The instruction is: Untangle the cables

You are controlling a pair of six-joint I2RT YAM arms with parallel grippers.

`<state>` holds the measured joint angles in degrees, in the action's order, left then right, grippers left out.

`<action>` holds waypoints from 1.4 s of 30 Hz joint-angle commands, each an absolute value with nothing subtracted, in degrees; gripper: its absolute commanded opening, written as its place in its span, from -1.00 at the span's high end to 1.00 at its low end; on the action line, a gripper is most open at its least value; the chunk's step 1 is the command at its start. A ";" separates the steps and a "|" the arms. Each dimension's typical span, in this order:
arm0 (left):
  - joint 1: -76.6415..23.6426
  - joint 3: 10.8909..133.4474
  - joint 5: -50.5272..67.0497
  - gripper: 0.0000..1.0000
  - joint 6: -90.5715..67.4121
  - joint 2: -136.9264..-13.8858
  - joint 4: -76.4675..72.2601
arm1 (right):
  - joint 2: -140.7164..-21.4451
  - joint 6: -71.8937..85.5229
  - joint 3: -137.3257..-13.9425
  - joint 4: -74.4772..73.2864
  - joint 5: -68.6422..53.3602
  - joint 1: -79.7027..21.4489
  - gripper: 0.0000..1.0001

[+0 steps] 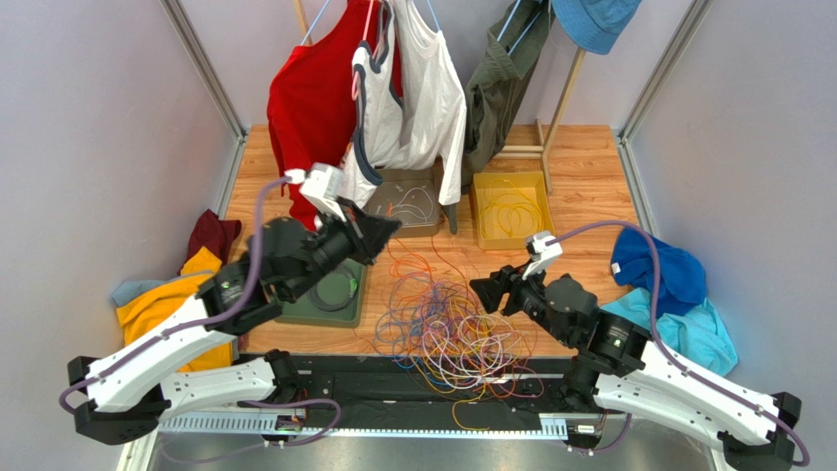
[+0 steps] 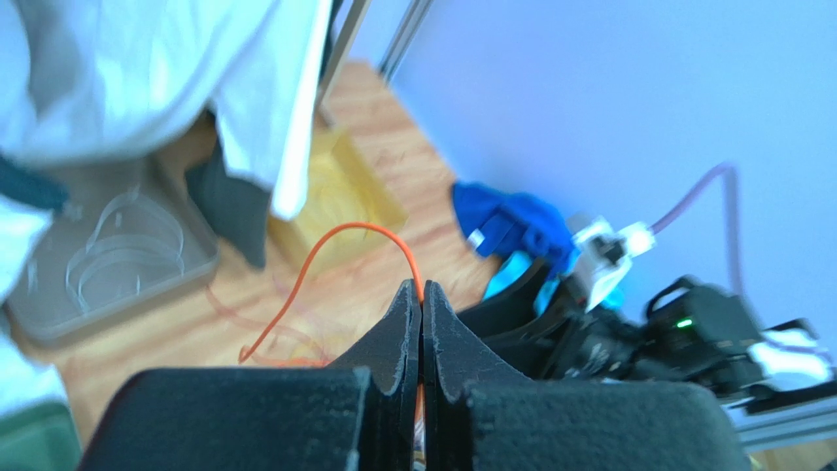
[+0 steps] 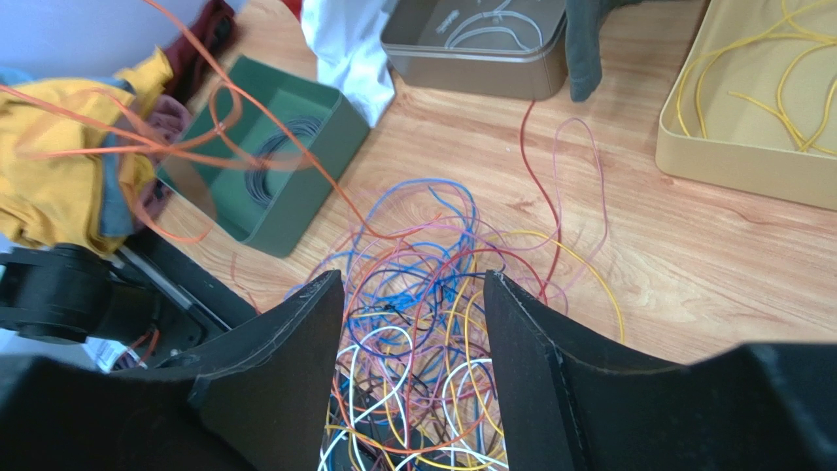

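Note:
The cables (image 1: 442, 329) lie in a loose many-coloured snarl on the wooden table between the two arms. My left gripper (image 1: 386, 232) is raised above the snarl's far left side. In the left wrist view its fingertips (image 2: 422, 290) are shut on one orange cable (image 2: 329, 240), which arches up from the jaws and drops back to the table. My right gripper (image 1: 488, 287) hangs open over the right side of the snarl. In the right wrist view its fingers (image 3: 413, 285) stand wide apart, with the cables (image 3: 432, 196) below and nothing gripped.
At the left of the table stands a green tray (image 1: 295, 312) holding black cable, and at the back a grey tin (image 1: 424, 222) with white cables and a yellow tray (image 1: 538, 184) with yellow cables. Shirts (image 1: 413, 88) hang over the back of the table. Clothes (image 1: 162, 299) lie heaped at the left and more clothes (image 1: 678, 285) at the right.

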<state>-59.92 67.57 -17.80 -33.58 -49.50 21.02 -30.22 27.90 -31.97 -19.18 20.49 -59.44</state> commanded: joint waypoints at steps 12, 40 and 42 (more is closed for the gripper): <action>-60.03 95.34 -8.27 1.00 -21.45 -60.11 28.64 | -23.64 27.69 -27.41 -8.53 10.03 -59.68 -0.33; -57.13 87.61 -26.30 1.00 -29.00 -55.00 48.34 | -21.87 29.09 -25.74 -2.83 4.25 -59.76 -0.35; -57.22 92.80 -20.78 1.00 -29.00 -57.47 48.16 | -27.58 29.18 -27.85 -0.53 2.21 -59.68 -0.35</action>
<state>-57.23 84.29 -31.53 -28.45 -53.95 52.47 -20.47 28.71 -23.99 -10.74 9.61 -59.44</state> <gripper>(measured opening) 0.010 0.672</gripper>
